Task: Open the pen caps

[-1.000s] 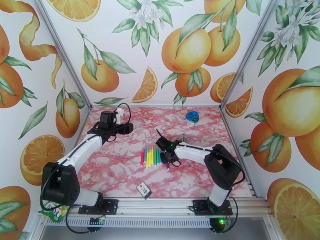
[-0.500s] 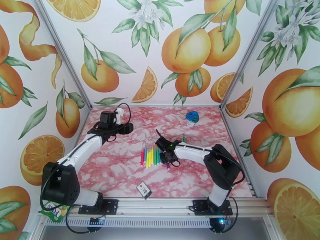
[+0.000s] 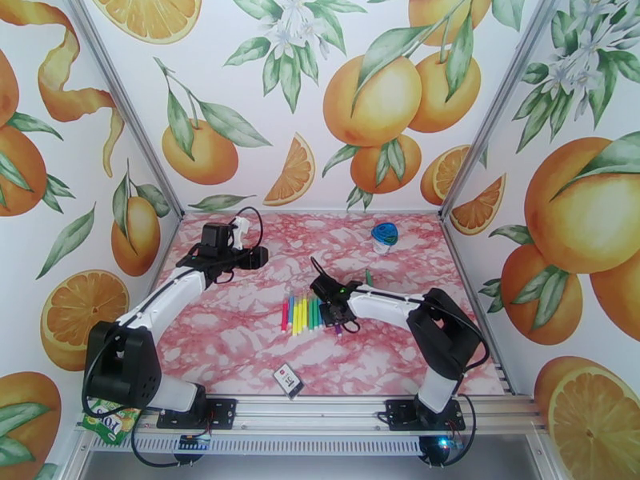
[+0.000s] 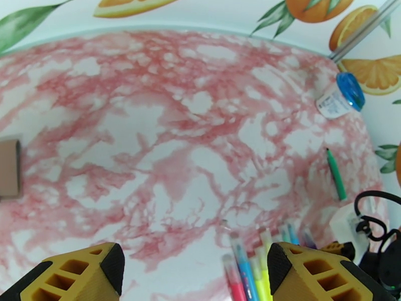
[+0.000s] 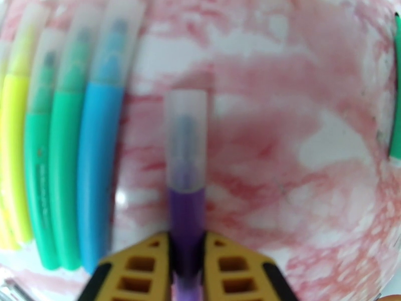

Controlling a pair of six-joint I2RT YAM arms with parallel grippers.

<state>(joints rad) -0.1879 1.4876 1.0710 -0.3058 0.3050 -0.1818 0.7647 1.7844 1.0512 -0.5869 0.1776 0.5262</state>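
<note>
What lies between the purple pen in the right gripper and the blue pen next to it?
Nothing. The right wrist view shows a bare strip of pink marbled table separating the purple pen and the blue pen.

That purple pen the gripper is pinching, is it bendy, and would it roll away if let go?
Probably stiff: the purple pen runs straight out from the right gripper. Likely light, being so slim. Its round body might roll on the flat table once released.
</note>
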